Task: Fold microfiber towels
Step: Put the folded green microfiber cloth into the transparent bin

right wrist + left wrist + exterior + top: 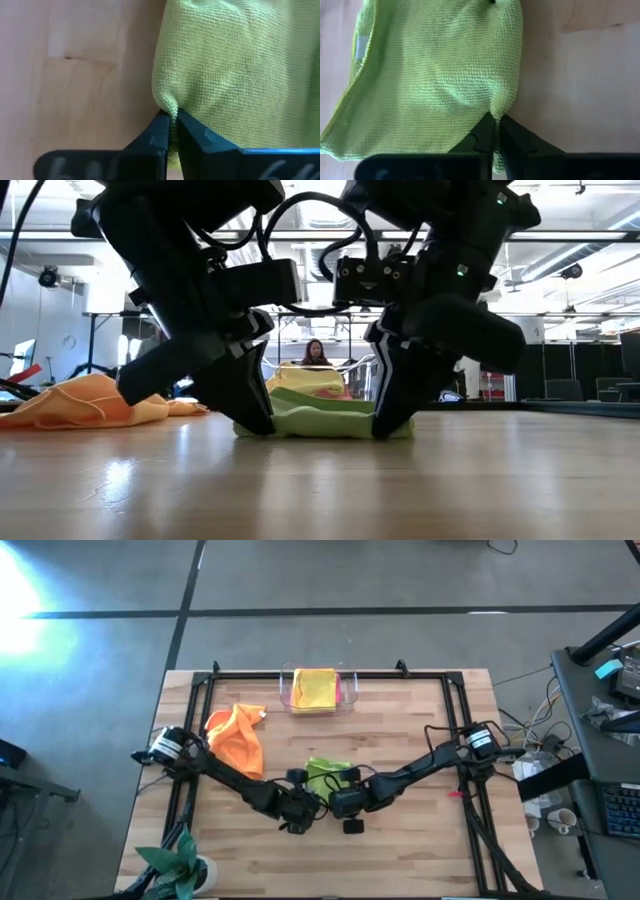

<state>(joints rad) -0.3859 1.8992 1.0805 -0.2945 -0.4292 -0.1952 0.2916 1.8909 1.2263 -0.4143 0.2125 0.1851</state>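
The place is a robotics lab or workshop in a large open hall. A wooden counter with a black metal frame stands on a bare concrete floor. Beside it a desk carries cables and a keyboard. The low view shows exposed ceiling beams, equipment stands, and a person seated in the background.

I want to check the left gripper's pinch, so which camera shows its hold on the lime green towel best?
The left wrist view: the left gripper is shut on the lime green towel at its edge. The low view shows both arms down on it; the high view hides the fingertips; the right wrist view shows only the right gripper.
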